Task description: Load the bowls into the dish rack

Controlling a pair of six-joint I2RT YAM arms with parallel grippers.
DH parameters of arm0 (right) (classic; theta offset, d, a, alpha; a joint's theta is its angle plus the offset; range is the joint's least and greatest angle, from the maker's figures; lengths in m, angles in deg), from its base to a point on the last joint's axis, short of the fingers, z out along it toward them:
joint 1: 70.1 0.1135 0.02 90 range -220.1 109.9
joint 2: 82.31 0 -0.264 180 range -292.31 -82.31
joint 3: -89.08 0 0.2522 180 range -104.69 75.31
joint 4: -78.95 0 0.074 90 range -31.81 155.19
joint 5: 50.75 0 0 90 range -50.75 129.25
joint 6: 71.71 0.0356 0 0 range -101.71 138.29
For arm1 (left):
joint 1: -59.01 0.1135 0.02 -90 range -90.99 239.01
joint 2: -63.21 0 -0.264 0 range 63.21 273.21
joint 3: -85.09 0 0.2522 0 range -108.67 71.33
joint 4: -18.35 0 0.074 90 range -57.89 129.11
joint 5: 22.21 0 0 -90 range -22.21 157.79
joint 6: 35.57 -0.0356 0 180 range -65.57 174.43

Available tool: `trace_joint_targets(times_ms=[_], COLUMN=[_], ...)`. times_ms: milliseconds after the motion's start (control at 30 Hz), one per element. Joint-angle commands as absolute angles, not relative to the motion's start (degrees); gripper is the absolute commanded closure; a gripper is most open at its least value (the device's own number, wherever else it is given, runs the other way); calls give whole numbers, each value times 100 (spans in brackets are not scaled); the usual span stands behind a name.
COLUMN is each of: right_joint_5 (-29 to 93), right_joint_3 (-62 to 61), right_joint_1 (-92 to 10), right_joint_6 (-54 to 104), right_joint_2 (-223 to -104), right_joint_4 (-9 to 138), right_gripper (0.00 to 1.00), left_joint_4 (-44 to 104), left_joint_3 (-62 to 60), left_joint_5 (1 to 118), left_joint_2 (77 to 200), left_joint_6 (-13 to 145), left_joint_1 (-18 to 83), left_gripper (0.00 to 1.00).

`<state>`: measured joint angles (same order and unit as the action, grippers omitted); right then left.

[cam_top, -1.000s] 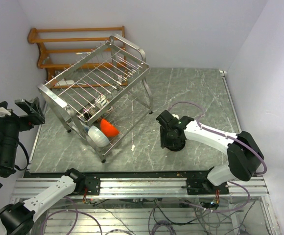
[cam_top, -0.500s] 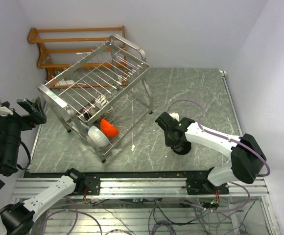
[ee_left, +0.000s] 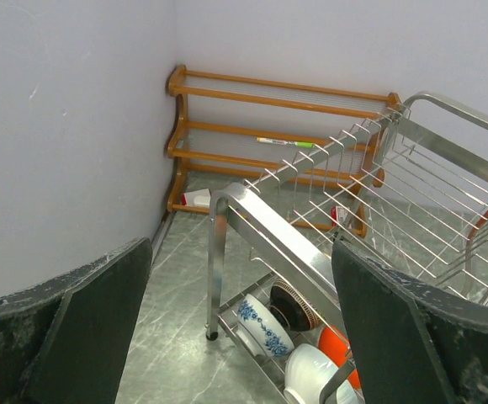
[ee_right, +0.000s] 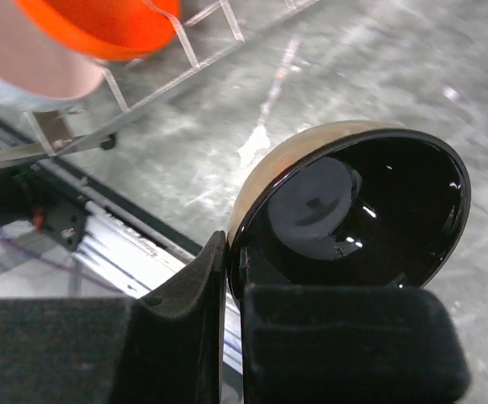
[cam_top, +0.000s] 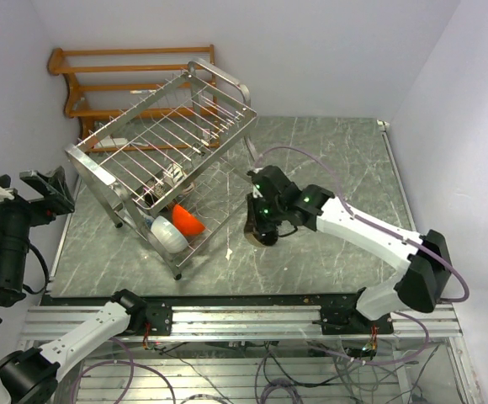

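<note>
**Brown bowl in hand, rack slot next**

At the left edge of the overhead view, your left gripper [cam_top: 21, 189] hangs spread wide, holding nothing. At centre, your right gripper [ee_right: 231, 269] pinches the rim of the tan-brown bowl [ee_right: 345, 210], just beside the dish rack [cam_top: 101, 168]. Next, you'd likely tip it into the lower tier, near the orange bowl [cam_top: 188, 220].
</note>
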<state>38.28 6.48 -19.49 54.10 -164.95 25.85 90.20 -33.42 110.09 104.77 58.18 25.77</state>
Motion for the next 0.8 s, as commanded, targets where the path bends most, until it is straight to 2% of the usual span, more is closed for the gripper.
trace_joint_targets(times_ms=[0,200,500,767], right_joint_5=[2662,1789,56,-429], right_joint_3=[47,-518,-465,-477], right_joint_1=[-1933,-2142,-2568,-2669], right_joint_6=[4632,4325,4551,4584], right_joint_2=[-17015,-17450,-17836,-18143], right_joint_4=[3078,3590,4972,5152], right_gripper=[100,100,100,100], left_joint_4=[8896,8973,9048,8975], left_joint_3=[-3503,-3624,-3728,-3683], left_joint_5=[11132,11266,11406,11454], left_joint_2=[10476,10465,10502,10540], left_joint_6=[5846,5860,5830,5821], left_joint_1=[2535,2534,2535,2535], left_gripper=[1,1,1,1])
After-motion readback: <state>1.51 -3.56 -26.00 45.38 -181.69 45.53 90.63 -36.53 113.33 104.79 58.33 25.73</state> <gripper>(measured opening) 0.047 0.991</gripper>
